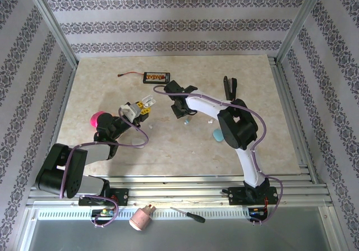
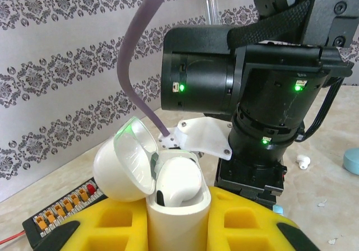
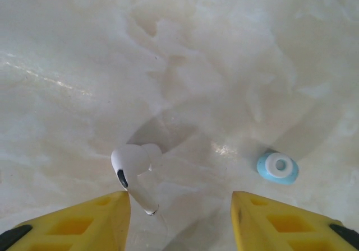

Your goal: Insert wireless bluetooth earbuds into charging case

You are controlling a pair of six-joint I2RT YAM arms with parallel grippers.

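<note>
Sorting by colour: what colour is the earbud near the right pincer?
White earbud, best seen in right wrist view.

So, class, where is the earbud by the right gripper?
In the right wrist view, the white earbud lies on the marble table ahead of the open right gripper, with a pale blue piece to its right.

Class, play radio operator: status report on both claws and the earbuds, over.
Left claw shut on open case, seated earbud inside. Right claw open over loose earbud on table, not gripped. Blue piece nearby, apart.
</note>
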